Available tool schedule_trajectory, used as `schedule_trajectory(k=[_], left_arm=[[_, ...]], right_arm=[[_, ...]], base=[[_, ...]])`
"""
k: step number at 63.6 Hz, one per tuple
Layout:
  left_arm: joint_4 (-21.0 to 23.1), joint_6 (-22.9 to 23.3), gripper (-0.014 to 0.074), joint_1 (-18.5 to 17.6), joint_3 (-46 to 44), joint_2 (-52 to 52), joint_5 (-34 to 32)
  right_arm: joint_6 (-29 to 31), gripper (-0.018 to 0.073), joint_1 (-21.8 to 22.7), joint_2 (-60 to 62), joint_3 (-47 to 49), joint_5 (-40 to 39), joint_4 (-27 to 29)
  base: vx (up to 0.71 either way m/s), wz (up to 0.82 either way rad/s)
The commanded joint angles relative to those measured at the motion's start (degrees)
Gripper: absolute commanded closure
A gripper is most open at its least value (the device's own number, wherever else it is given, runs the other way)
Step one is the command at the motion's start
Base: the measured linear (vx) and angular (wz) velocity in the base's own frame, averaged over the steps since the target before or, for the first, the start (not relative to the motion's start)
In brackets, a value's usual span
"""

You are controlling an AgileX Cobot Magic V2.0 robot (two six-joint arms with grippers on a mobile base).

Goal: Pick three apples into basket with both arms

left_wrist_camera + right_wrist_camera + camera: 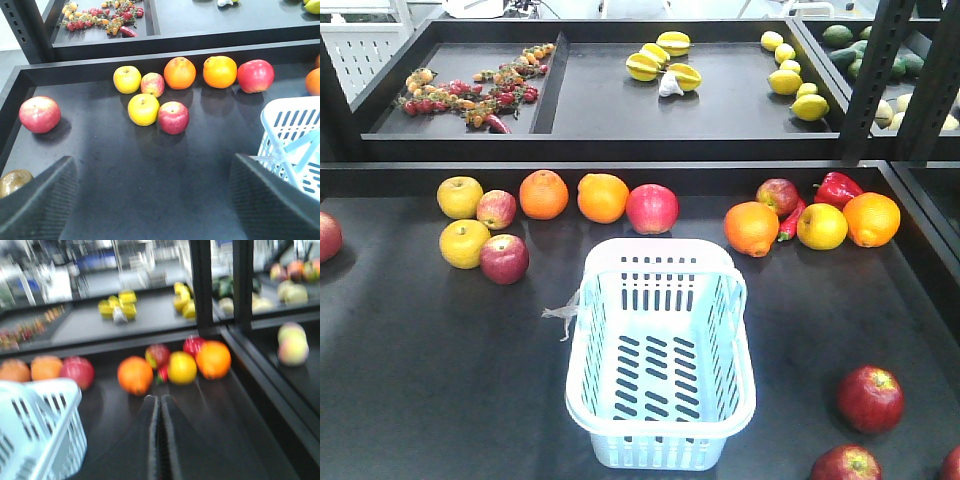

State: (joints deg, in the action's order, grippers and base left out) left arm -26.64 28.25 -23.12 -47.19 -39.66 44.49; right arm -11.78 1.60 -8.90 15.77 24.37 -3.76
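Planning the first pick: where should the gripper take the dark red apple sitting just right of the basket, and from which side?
Come straight down from above and close across the widest middle of the apple, either side of the stem. It sits upright, stem dimple up, with bare table around, clear of the basket. The right gripper is shut; open it first.

Left tool (152,170) spread wide, empty, right tool (160,407) pressed fully together

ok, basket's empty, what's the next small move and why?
Probably open the right end effector and bring it toward the dark red apple right of the basket: it is closed tight, that apple lies free, and nothing is in the basket yet.
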Motion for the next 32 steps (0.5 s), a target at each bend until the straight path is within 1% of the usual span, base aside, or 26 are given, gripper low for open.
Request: schedule_trajectory(k=[1,8,13,16,27,32], left_arm=[[-1.3,0.6,0.001,0.0,-1.3,0.1,-3.0],[-1.3,0.6,0.001,0.0,-1.3,0.1,-3.0],[-1.3,0.6,0.001,0.0,-1.3,0.1,-3.0],[-1.3,0.6,0.001,0.0,-1.3,0.1,-3.0],[-1.3,0.6,0.001,0.0,-1.3,0.1,-3.0],[-1.3,0.6,0.001,0.0,-1.3,0.1,-3.0]], right_arm=[[0.6,0.0568,0.1,-6.9,7.2,5.9,-0.5],[1.2,0.0568,0.1,-14.5,14.0,16.2,-0.5],[2.2,0.0568,0.1,-19.7,17.3,21.8,-0.5],[3.0,0.0568,0.1,-22.3,18.8,23.9,-0.5],[3.9,0.0567,0.1,-28.3,19.9,26.3,-0.5],[6.3,0.0561,0.1,-29.8,19.9,26.9,-0.6]], base=[[0.0,0.0],[0.0,0.0],[0.0,0.0],[0.0,0.0],[0.0,0.0],[0.0,0.0]])
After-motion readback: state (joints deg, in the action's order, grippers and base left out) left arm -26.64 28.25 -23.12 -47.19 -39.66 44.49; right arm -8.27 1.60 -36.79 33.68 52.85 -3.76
